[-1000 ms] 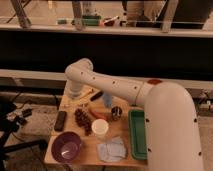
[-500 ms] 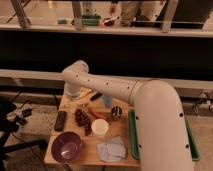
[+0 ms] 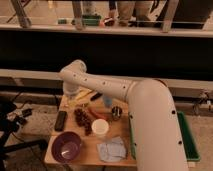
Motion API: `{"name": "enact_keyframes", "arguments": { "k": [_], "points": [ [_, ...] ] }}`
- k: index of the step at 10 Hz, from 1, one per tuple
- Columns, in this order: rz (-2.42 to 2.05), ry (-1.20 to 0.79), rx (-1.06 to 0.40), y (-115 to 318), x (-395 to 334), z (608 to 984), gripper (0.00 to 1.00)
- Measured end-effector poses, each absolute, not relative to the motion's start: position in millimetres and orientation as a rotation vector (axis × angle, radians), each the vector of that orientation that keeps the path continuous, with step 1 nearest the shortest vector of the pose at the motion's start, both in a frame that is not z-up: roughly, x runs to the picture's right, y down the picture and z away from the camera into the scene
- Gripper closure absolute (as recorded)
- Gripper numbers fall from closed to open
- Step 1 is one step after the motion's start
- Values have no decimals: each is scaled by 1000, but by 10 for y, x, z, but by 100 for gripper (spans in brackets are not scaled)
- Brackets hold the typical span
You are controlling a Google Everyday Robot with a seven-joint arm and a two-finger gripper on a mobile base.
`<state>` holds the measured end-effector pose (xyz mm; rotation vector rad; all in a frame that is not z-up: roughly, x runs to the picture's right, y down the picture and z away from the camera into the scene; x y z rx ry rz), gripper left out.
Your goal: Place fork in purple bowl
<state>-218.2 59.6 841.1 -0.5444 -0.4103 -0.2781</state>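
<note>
The purple bowl (image 3: 66,146) stands at the table's near left corner, its pale inside empty. I cannot pick out the fork among the things on the table. My white arm (image 3: 107,89) runs from the lower right up to an elbow at the left, then bends down toward the table's far left edge. The gripper (image 3: 70,98) hangs there over yellowish items (image 3: 82,95), well behind the bowl and in plain view below the elbow. I see nothing held in it.
On the small wooden table (image 3: 86,155) are a white cup (image 3: 100,127), a dark red cluster (image 3: 83,120), a black flat object (image 3: 61,120), a small metal can (image 3: 116,113) and a blue-grey cloth (image 3: 112,149). A green tray (image 3: 191,145) sits right, behind the arm.
The arm's upper part now fills slightly less of the right side. The elbow sank slightly and the wrist end dropped toward the table's far left edge.
</note>
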Motion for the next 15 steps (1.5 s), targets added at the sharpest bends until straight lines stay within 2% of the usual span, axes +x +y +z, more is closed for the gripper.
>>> {"name": "enact_keyframes", "arguments": {
  "k": [6,15],
  "points": [
    [-266,-401,-542,611,-2183,8441,20],
    [-297,-342,-454,435,-2176,8859,20]
  ]
}}
